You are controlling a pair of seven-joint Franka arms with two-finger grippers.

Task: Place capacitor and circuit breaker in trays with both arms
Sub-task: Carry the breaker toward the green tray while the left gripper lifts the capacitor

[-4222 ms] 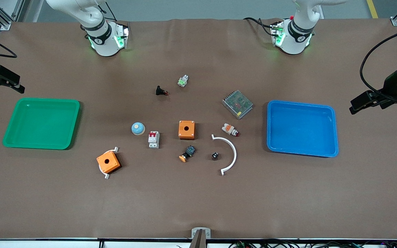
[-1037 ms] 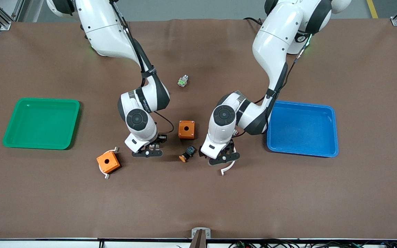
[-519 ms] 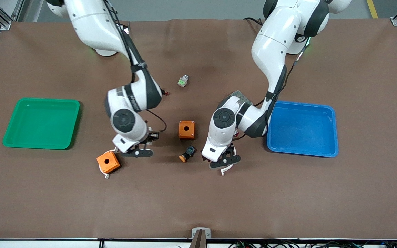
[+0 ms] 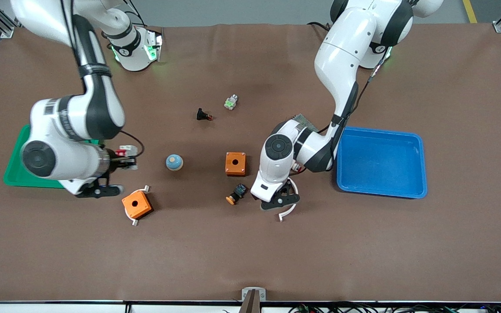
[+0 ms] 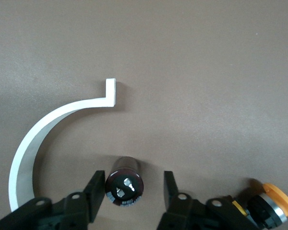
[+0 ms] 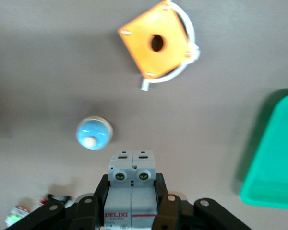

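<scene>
Right gripper [image 6: 132, 211] carrying small white-grey circuit breaker [image 6: 132, 191], fingers clamping it, over tabletop [image 4: 250, 252] beside green tray [image 4: 15, 178]; release into tray likely next. Left gripper [image 5: 134, 191], fingers spread, straddling tiny black capacitor [image 5: 124, 186] inside white curved bracket [image 5: 48, 129]; needing closure.

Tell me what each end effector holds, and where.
Right end effector clamps the circuit breaker by its sides. Left end effector straddles the capacitor, open.

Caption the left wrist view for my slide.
Left claw open around the capacitor on the table, beside a curved white strip.
</scene>
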